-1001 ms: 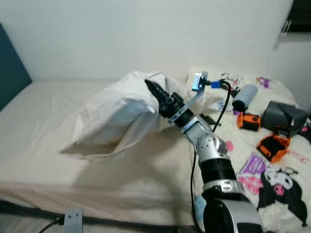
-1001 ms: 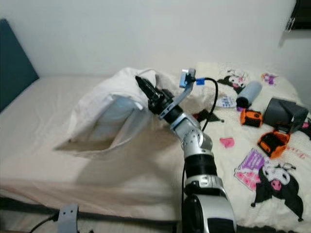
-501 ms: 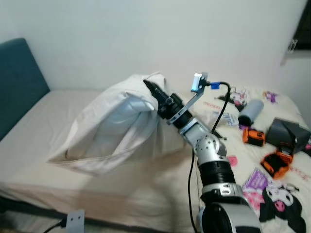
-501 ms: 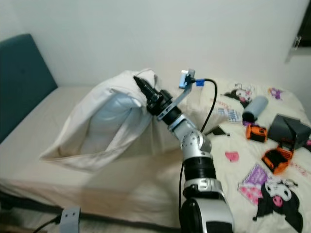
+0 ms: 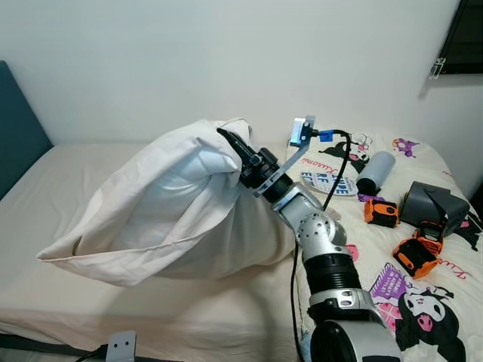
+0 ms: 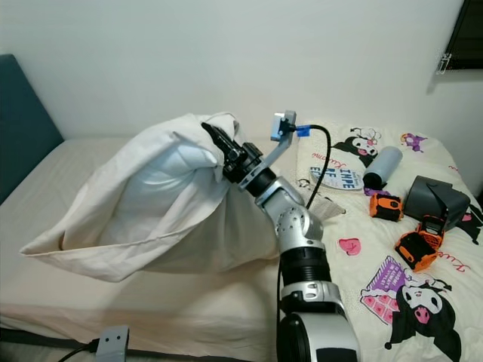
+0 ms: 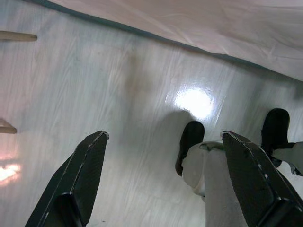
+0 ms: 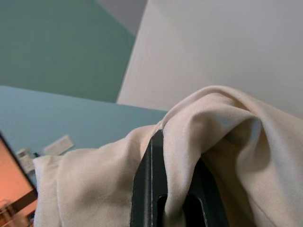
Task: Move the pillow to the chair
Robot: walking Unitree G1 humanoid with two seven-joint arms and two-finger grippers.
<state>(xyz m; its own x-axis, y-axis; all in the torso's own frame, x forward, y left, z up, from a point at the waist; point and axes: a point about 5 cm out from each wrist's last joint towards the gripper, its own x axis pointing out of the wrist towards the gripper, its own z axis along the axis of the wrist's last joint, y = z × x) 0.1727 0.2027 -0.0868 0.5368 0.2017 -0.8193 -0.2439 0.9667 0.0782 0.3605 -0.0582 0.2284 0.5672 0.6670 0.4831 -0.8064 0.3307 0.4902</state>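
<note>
**Pillow in the air on a thin pinch of cloth**

Pillow (image 5: 162,207) hangs clear above the bed (image 5: 45,181), big and slack, its low corner drooping toward the robot's left. All that weight hangs from one gathered fold near its top, where the right gripper (image 6: 219,149) has its two black fingers clamped tight on the cloth; the right wrist view shows fabric bunched between them. That's the worry: a loose cover can creep out of a pinch this small, and any swing on the turn would tug it free. The trailing corner could also snag the mattress edge or drag on the floor (image 7: 94,94). Close by the arm lie a gray cylinder (image 5: 375,172) and orange gadgets (image 5: 411,253) that a sweeping pillow might knock. Left gripper (image 7: 161,184) hangs idle over the floor, fingers spread wide, no help if it slips. Only the chair's legs show yet, so the carry looks long.
</note>
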